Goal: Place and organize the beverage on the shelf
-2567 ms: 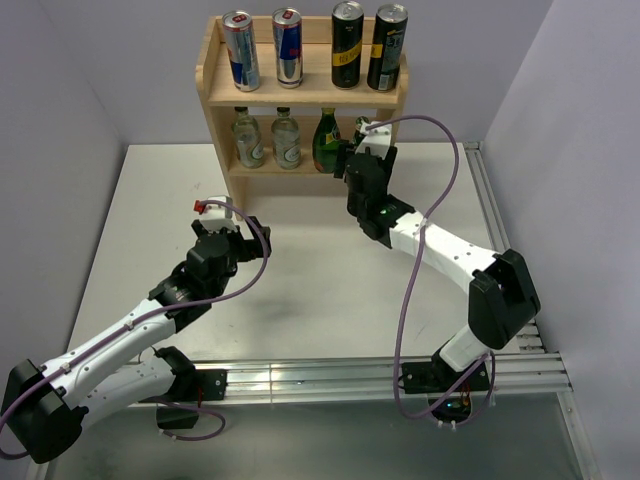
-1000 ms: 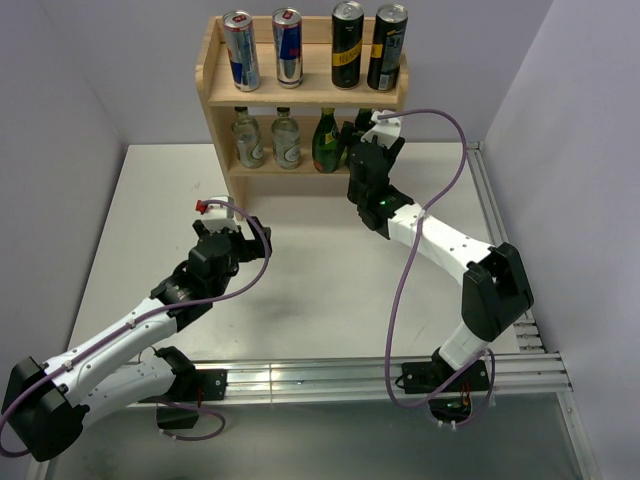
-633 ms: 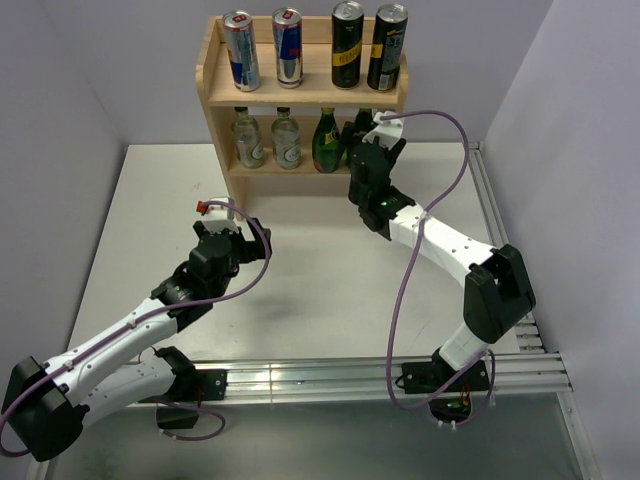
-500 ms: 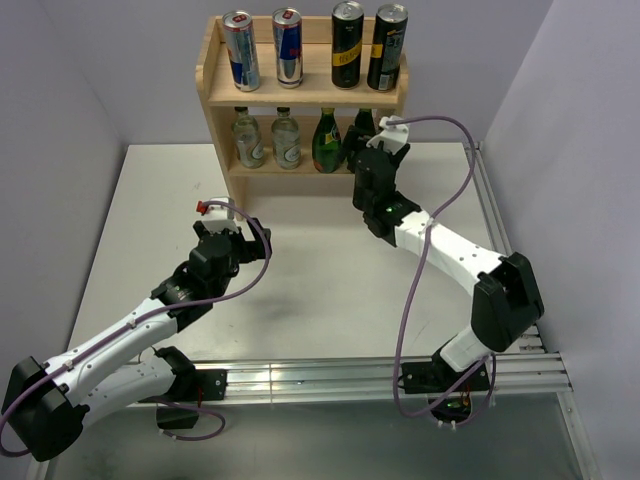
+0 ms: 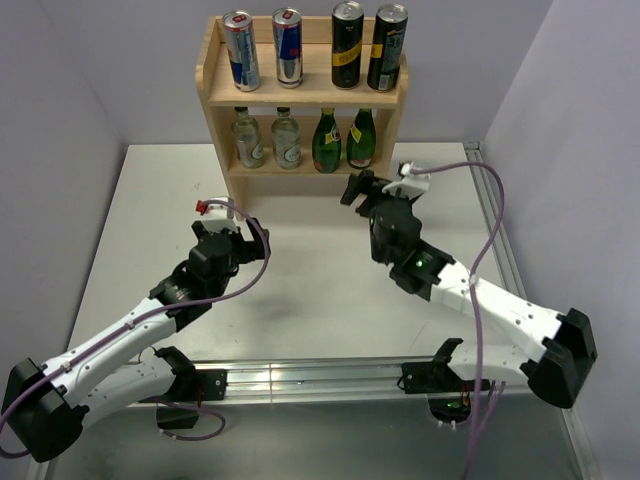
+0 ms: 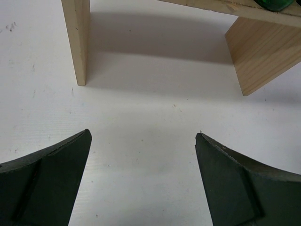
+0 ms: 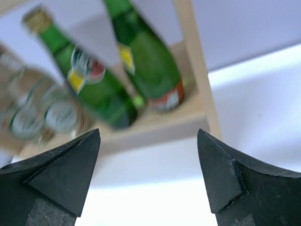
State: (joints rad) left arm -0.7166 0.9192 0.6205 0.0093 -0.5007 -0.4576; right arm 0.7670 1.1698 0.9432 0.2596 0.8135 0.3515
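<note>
The light-wood shelf (image 5: 216,100) stands at the back of the table. Its upper board holds two silver-blue cans (image 5: 241,52) and two black-gold cans (image 5: 347,46). Its lower board holds two clear bottles (image 5: 247,140) and two green bottles (image 5: 360,139). My right gripper (image 5: 356,188) is open and empty, in front of the shelf's right end and apart from it. Its wrist view shows the green bottles (image 7: 150,63) standing on the lower board (image 7: 155,125). My left gripper (image 5: 250,226) is open and empty over the table, left of centre. Its wrist view shows the shelf's side panels (image 6: 77,40).
The white table (image 5: 300,270) is bounded by grey walls on both sides. A metal rail (image 5: 330,375) runs along the near edge. The right arm's purple cable (image 5: 480,260) loops over the right side of the table.
My right gripper has let go of the rightmost green bottle on the lower board and drawn back toward the near right. The left arm has not moved.
</note>
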